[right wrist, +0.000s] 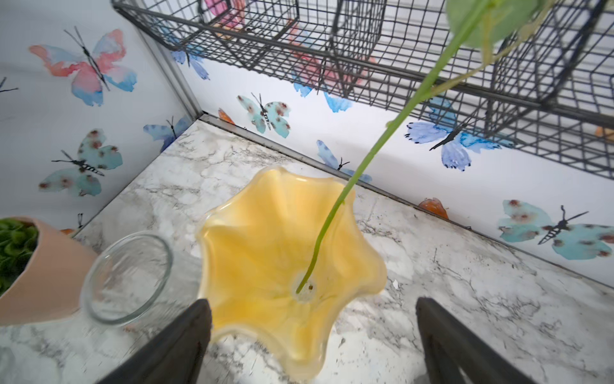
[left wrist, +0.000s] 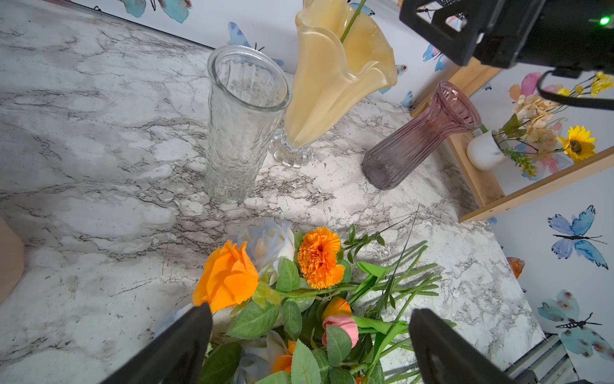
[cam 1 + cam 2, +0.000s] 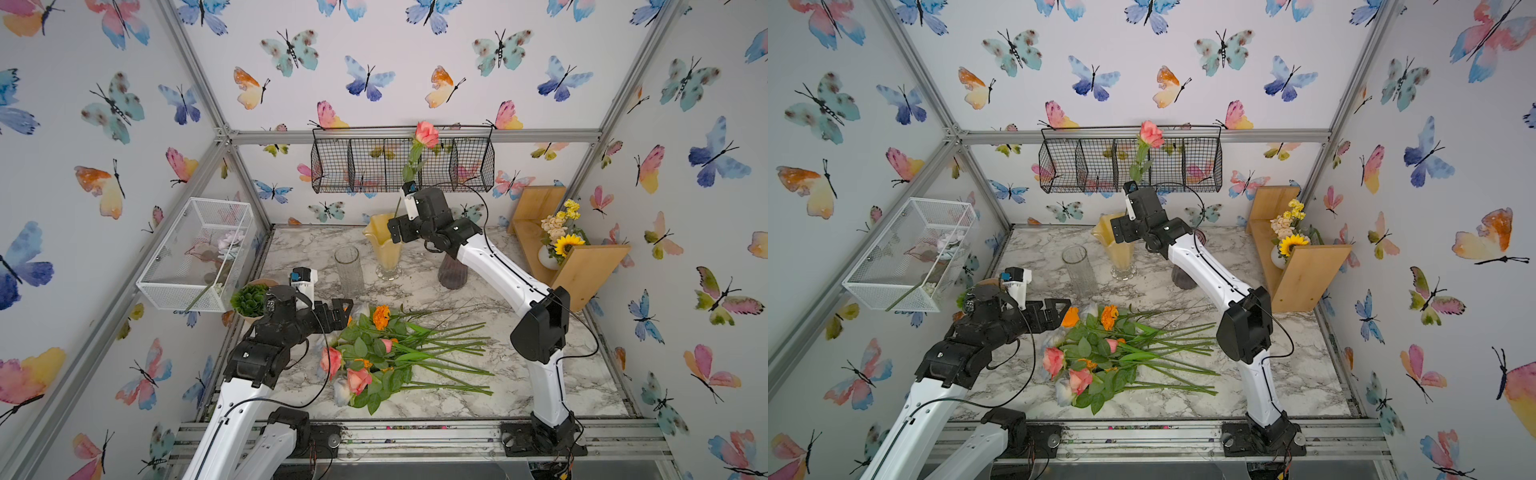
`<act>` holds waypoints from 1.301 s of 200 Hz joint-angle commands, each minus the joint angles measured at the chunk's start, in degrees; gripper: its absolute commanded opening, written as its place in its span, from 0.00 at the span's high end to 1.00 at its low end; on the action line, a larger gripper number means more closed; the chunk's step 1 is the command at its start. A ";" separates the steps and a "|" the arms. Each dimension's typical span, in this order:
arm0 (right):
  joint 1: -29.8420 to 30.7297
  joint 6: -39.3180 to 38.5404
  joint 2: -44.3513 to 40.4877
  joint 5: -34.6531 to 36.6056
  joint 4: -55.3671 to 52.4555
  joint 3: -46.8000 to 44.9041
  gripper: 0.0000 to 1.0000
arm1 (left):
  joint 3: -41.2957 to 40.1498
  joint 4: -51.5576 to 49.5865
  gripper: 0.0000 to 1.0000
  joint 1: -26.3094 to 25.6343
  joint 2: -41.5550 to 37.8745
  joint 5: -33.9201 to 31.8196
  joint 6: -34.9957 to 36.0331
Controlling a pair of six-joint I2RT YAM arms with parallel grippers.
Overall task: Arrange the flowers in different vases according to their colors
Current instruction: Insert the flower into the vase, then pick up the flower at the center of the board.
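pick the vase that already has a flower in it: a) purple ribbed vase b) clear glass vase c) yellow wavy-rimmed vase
C: the stem of the pink rose stands in the yellow wavy-rimmed vase, while the clear glass vase and the purple ribbed vase look empty.

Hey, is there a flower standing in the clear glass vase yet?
No, the clear glass vase is empty in the left wrist view; the only stem standing in a vase is in the yellow vase.
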 commanded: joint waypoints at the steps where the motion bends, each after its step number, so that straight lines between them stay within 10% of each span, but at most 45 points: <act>1: 1.19 1.45 -6.71 -0.28 2.50 -6.49 0.02 | -0.07 0.39 0.01 -0.05 -0.71 -1.40 0.09; 103: 1.92 5.37 -27.92 -15.29 -16.14 -34.44 0.16 | -0.06 0.30 0.01 -0.08 -1.72 -2.17 -0.08; 260: 4.53 -19.22 -17.99 -1.01 -2.11 -45.74 0.21 | -0.15 0.39 0.01 -0.08 -1.24 -2.09 -0.17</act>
